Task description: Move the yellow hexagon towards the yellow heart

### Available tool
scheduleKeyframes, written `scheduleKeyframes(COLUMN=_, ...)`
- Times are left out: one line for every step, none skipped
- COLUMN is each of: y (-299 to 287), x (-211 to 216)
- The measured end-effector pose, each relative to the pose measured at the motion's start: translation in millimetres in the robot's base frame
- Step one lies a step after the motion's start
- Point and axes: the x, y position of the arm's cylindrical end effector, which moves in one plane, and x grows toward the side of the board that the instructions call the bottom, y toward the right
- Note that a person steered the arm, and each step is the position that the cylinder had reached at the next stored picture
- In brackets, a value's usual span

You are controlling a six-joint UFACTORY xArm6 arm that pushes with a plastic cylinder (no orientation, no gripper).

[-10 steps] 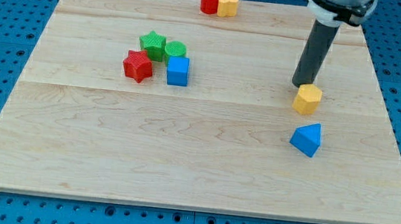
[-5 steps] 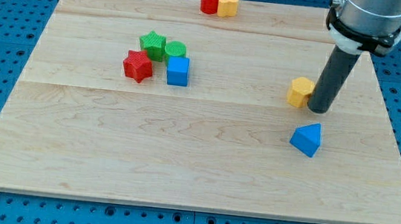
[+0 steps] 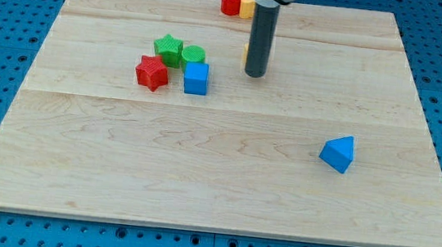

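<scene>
My tip (image 3: 254, 74) rests on the wooden board (image 3: 78, 150), right of the block cluster in the upper middle. The yellow hexagon (image 3: 245, 57) is almost wholly hidden behind the rod; only a thin yellow sliver shows at the rod's left edge. The yellow heart (image 3: 247, 8) sits at the board's top edge, partly covered by the rod, and touches a red cylinder (image 3: 231, 0) on its left. The heart is a short way above the hexagon in the view.
A green star (image 3: 167, 50), a green cylinder (image 3: 193, 54), a red star (image 3: 151, 73) and a blue cube (image 3: 196, 78) cluster left of my tip. A blue triangular block (image 3: 338, 153) lies alone at the lower right.
The rod has swept from the right side to the upper middle. The yellow hexagon has gone with it, leftward and upward, closer to the yellow heart. The other blocks have not moved.
</scene>
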Motion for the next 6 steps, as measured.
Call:
scheduleKeyframes(y=0.6, x=-17.6)
scheduleKeyframes(y=0.9, x=-25.4)
scheduleKeyframes(y=3.1, x=-37.3)
scheduleKeyframes(y=11.2, x=-52.2)
scheduleKeyframes(y=17.8, x=-67.6)
scheduleKeyframes(y=22.9, x=-80.2)
